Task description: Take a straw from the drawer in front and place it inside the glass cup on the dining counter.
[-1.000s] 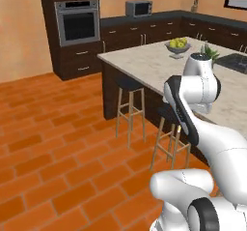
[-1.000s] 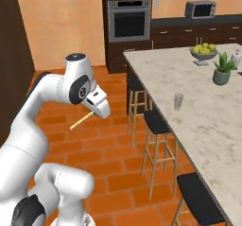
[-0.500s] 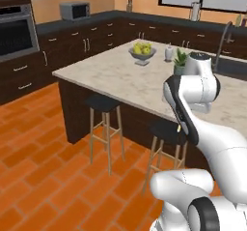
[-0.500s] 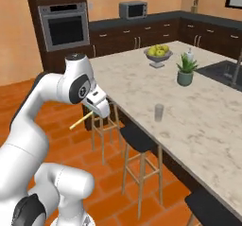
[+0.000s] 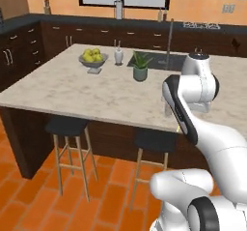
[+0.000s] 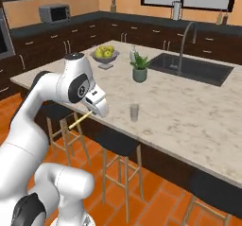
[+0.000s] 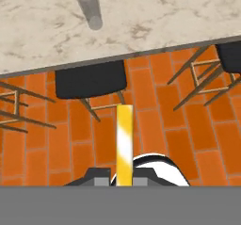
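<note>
My gripper (image 6: 98, 107) is shut on the straw (image 6: 79, 121), a thin tan stick that slants down and left from the fingers, over the floor just off the counter's near edge. In the hand view the straw (image 7: 124, 141) runs straight up from my gripper (image 7: 123, 180) over the orange tiles. The glass cup (image 6: 134, 112) stands upright on the dining counter (image 6: 189, 111), a short way right of the gripper and inside the edge. It is also the clear tumbler, the glass cup (image 7: 89, 7), at the top of the hand view on the marble dining counter (image 7: 155, 21). The drawer is out of view.
Black-seated stools (image 7: 91, 79) (image 6: 117, 142) stand under the counter edge below the gripper. On the counter are a potted plant (image 6: 139, 68), a bowl of green fruit (image 6: 105, 55) and a dark inset sink (image 6: 191, 69) with a tall tap. My arm (image 5: 188, 109) hides part of the counter's near edge.
The whole scene has shifted as the base drove and turned: the oven wall slid out left and the island now lies straight ahead. The gripper keeps the straw as before.
</note>
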